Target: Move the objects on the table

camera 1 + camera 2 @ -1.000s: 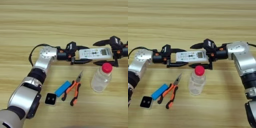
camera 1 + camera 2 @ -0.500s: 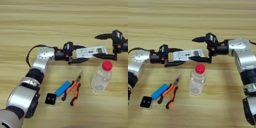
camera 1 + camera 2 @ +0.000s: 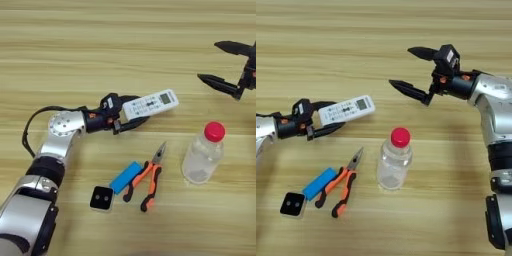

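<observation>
A slim white remote control [image 3: 150, 103] hangs just above the table [image 3: 125, 40] left of centre, tilted up at its right end. My left gripper [image 3: 131, 113] is shut on the remote's left end. A clear plastic bottle [image 3: 392, 161] with a red cap [image 3: 400, 136] stands upright to the right of the remote, with nothing touching it. My right gripper [image 3: 400, 66] hovers open beyond the bottle with its fingers spread wide and nothing between them.
Orange-handled pliers [image 3: 147, 176] lie near the front, left of the bottle. A flat blue block [image 3: 125, 177] lies beside them. A small black box [image 3: 102, 198] sits further left. My left forearm [image 3: 55, 150] runs along the left side.
The right gripper has risen and drawn back to the right. The left gripper has carried the remote leftward and nearer, away from the bottle.
</observation>
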{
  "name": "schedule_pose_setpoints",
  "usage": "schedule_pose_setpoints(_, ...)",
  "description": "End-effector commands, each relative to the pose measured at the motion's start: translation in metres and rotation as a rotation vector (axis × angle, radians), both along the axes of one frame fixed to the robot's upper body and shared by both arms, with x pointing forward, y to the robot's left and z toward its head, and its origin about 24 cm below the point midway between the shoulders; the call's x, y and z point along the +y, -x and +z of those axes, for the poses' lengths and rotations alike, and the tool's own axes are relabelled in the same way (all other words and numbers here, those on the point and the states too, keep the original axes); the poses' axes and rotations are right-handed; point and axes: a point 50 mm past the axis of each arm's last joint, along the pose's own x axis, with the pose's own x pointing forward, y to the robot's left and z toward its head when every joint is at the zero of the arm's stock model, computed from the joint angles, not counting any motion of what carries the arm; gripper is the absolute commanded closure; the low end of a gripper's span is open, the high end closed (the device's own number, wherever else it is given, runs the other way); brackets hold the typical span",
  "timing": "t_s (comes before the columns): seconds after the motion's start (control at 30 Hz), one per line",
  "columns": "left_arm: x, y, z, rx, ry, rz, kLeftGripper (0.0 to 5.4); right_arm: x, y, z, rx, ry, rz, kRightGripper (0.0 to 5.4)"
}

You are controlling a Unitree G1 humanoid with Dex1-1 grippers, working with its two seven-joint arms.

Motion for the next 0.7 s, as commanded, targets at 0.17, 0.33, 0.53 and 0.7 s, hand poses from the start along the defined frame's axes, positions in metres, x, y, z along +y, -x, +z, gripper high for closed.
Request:
schedule_pose_setpoints(0.17,0.022,0.012,-0.013,0.057,-0.068,0.098,2.54,-0.003,0.021,-0.006,-0.053,-0.175,-0.122,0.00)
schedule_pose_setpoints(0.33,0.029,0.018,-0.023,0.071,-0.134,0.133,2.54,0.001,0.031,-0.010,-0.066,-0.253,-0.143,0.00)
schedule_pose_setpoints(0.53,0.028,0.021,-0.029,0.090,-0.152,0.140,2.54,0.014,0.042,-0.008,-0.081,-0.318,-0.119,0.00)
schedule_pose_setpoints(0.7,0.027,0.024,-0.035,0.107,-0.160,0.134,2.54,0.018,0.042,-0.009,-0.074,-0.333,-0.116,0.00)
